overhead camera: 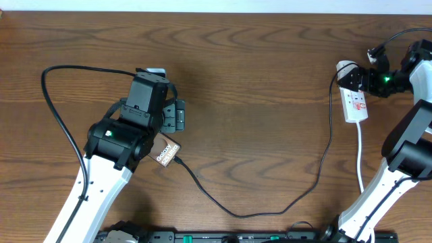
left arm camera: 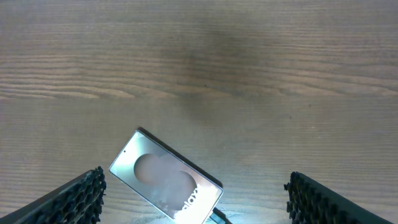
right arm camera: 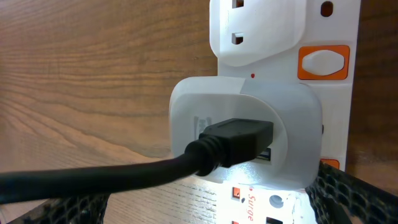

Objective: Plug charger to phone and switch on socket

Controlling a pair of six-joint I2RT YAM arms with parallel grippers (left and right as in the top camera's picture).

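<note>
Leave the left gripper point(left arm camera: 196, 180) released and empty, hovering over the phone point(left arm camera: 165, 179) at near left. Seems plugged in already, with the charger point(overhead camera: 236, 214) running from its near end rightward to the socket point(overhead camera: 356, 104) at far right; too cropped to confirm seating. Ease the right gripper point(right arm camera: 208, 205), spread wide and holding nothing, past the white adapter point(right arm camera: 249, 112). Press one fingertip squarely on the orange switch point(right arm camera: 329, 163) just beside that adapter, without shoving the strip.
</note>
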